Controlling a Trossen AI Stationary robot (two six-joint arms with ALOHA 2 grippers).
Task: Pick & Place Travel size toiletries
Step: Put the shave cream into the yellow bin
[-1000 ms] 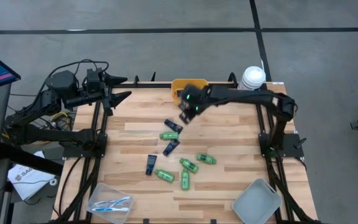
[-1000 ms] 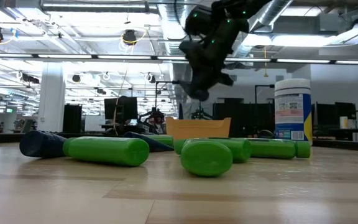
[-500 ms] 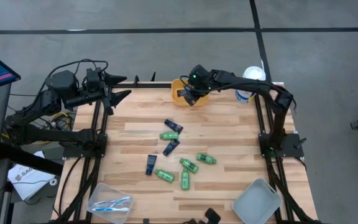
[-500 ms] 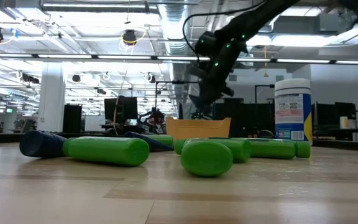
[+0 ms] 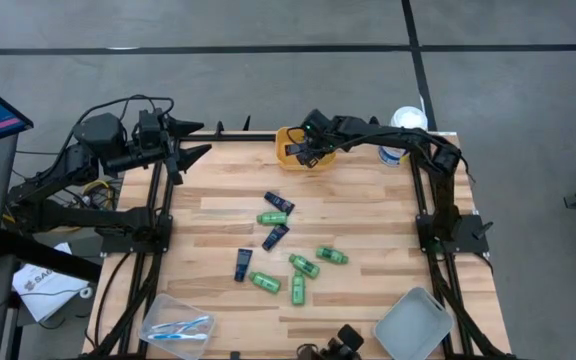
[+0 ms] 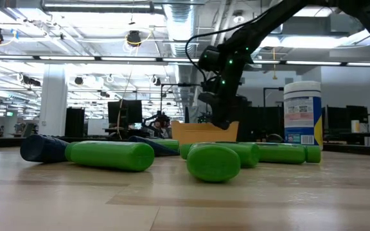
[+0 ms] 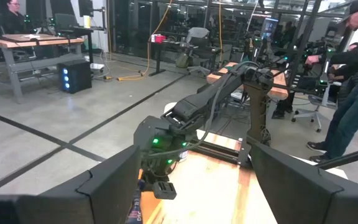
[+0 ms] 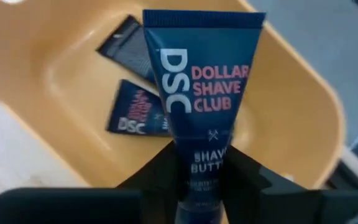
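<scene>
Right wrist view shows my right jaws point(image 8: 197, 171) clamped on a navy tube point(image 8: 201, 93), hanging over the yellow bin point(image 8: 291, 124), where two more tubes point(image 8: 138, 112) already lie. A second ago I was out over the tabletop point(image 5: 368, 215) with this tube; now I have carried it to the bin at the far edge, so the carry is done and only the drop is left, I judge. My grip looks to be starting to loosen, though the tube has not fallen. My left jaws point(image 5: 196, 140) wait wide apart, well left of the bin. Green bottles point(image 5: 303, 265) and more tubes point(image 5: 275, 237) lie near the middle, away from the bin.
</scene>
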